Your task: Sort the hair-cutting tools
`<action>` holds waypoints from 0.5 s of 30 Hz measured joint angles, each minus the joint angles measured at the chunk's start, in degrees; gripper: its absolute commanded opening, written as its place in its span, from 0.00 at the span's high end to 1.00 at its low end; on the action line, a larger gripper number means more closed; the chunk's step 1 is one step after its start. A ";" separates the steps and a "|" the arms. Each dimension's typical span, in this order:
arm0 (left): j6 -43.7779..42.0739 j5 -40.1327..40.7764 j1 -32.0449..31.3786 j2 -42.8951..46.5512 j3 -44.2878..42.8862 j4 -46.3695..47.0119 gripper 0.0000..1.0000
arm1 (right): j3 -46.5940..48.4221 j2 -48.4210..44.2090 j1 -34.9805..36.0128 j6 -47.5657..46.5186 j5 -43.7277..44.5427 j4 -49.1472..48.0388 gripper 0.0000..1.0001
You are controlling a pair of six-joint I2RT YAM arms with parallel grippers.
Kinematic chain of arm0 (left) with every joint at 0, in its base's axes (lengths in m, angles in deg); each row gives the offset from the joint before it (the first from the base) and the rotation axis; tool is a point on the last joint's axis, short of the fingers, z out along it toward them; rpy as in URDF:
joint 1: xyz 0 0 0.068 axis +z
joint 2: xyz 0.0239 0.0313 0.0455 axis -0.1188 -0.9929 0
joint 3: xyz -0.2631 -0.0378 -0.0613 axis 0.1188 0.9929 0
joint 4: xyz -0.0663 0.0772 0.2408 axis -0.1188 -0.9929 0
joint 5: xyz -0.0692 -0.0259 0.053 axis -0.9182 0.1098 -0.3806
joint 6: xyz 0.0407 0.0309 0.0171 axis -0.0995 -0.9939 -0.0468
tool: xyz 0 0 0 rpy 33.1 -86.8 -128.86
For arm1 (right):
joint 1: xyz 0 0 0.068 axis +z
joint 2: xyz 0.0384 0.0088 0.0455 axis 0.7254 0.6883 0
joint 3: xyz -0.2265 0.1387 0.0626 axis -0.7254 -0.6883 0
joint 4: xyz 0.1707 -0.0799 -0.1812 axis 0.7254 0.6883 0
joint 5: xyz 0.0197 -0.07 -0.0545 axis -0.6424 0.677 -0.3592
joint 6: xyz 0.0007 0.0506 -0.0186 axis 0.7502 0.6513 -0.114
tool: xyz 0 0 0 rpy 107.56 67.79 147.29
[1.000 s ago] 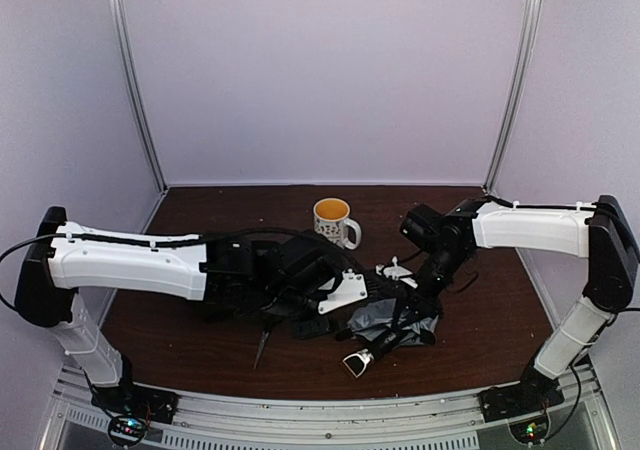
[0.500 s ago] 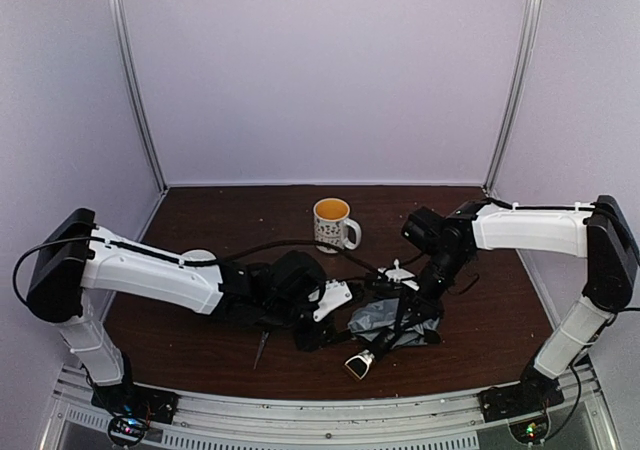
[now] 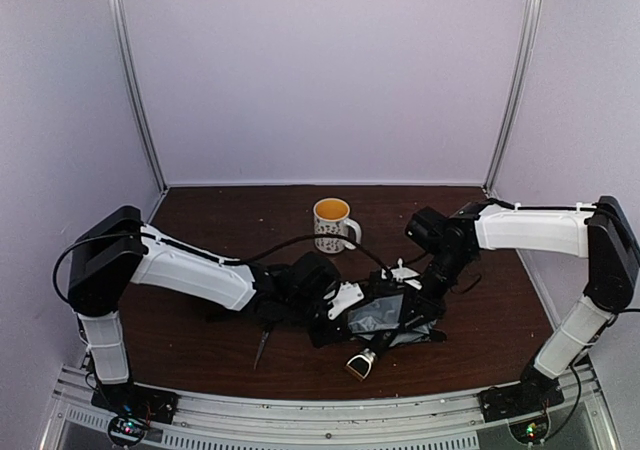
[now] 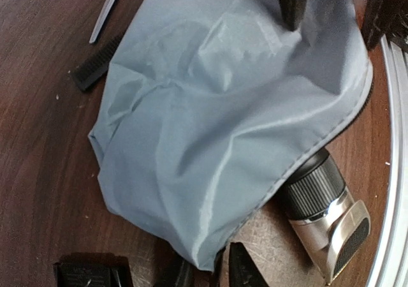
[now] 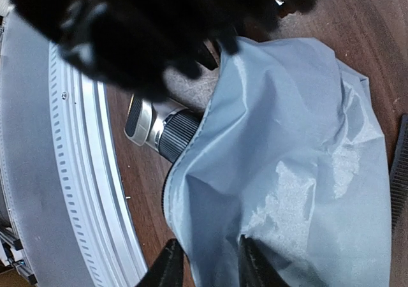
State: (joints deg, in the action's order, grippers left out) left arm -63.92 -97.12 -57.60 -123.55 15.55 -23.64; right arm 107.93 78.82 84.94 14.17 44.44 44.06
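— While both arms lean in over the middle of the table (image 3: 220,220), what are their hands doing?

— Both are at the grey pouch (image 4: 217,108). The left gripper (image 4: 213,269) is closing its 2 fingers on the pouch's hem, close to a corner. The right gripper (image 5: 210,261) has cloth between its 2 open fingers and is still opening.

— And the cutting tools?

— The trimmer (image 4: 325,213) lies on the wood by the near rail. Its ribbed black end is tucked under the pouch's hem and its silver head sticks out. 1 comb (image 4: 95,69) lies flat beside the pouch, with 1 end hidden beneath the cloth. The scissors (image 3: 262,344) rest on the table below the left arm, left of the pouch. Their blades point toward the near edge and the arm hides their handles. A black block (image 4: 86,273) sits just beside the left fingers.

— Anything else around?

— 1 mug (image 3: 332,221) stands upright behind the grippers, well apart from the pouch. Whatever lies under the cloth is hidden.
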 measured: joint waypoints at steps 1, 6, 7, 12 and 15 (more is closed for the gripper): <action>-0.17 -0.42 0.09 -0.37 -0.59 0.00 0.79 | 0.00 -0.55 0.00 0.35 0.37 0.07 0.63; -1.38 -2.34 0.59 -0.63 -1.44 -0.02 0.70 | -1.62 -12.17 -0.07 -0.17 4.37 0.98 0.60; -1.73 -2.67 0.68 -0.74 -1.57 -0.07 0.66 | -2.05 -15.04 -0.07 -0.76 4.66 1.07 0.61; -2.38 -2.67 1.09 -1.16 -1.66 -2.62 0.67 | -6.56 -28.30 3.21 -3.91 6.36 0.50 0.71; -2.40 -2.62 1.11 -1.16 -1.66 -4.68 0.72 | -8.96 -27.74 11.21 -5.03 10.36 -0.63 0.74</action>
State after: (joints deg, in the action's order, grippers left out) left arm -66.32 -99.75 -56.49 -124.71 13.89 -28.32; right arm 98.97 51.09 96.15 9.14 54.80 43.42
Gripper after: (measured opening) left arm 0.322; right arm 0.280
